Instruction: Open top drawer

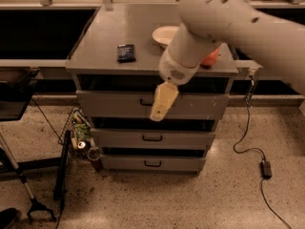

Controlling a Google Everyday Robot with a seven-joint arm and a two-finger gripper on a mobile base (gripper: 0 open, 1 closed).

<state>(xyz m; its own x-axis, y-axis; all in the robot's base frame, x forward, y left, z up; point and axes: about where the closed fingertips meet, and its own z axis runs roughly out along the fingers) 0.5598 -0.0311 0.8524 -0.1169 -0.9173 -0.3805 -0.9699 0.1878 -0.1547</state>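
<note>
Currently the cream-coloured gripper [162, 104] hangs in front of the grey three-drawer cabinet [143, 37], at the end of the thick white robot arm [219, 18] that reaches in over the cabinet's right side. The gripper points down and slightly left and overlaps the front of the wide grey top drawer [109, 104], just right of that drawer's small black centre handle [147, 102]. Contact with the handle: cannot tell. Whether the gripper is spread or pressed together: cannot tell.

The top drawer is the highest of the cabinet's three, directly under the top slab with a dark gap above its front. Below it in the cabinet are the narrower grey middle drawer [152, 138] and the narrower grey bottom drawer [152, 163], each with a black handle.

On the cabinet top: a small dark flat packet [126, 52] left of centre, a shallow white bowl [163, 35] partly hidden by the arm, and an orange-red round object [211, 58] near the right front edge, also partly hidden.

On the speckled floor right of the cabinet lies a black cable with a power brick [266, 169]. A wire basket of clutter [78, 128] sits against the cabinet's left side.
</note>
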